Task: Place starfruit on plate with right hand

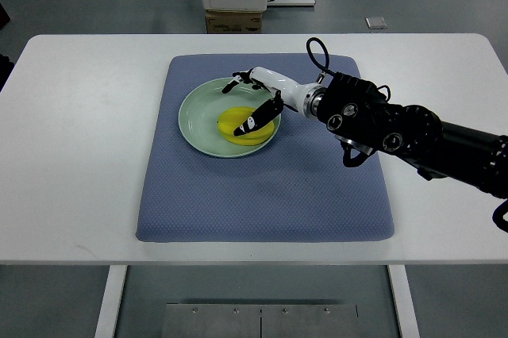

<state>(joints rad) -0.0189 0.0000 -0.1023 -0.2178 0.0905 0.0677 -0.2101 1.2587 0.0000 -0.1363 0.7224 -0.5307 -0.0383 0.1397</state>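
Fingers (258, 116) of right hand (262, 96) seemingly loose over starfruit (232, 125) on plate (198, 112)

I see under fingers (255, 118): glossy ceramic-looking plate (198, 112), waxy smooth starfruit (232, 124); beneath, dimpled matt cloth mat (262, 187).

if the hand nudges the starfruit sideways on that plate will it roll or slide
The starfruit would probably slide rather than roll: it looks flattish and lies low in the plate. The plate's glossy glaze suggests little grip, so a light push may move it. The raised rim would likely stop it. The right hand is over it; whether the fingers grip it is unclear.
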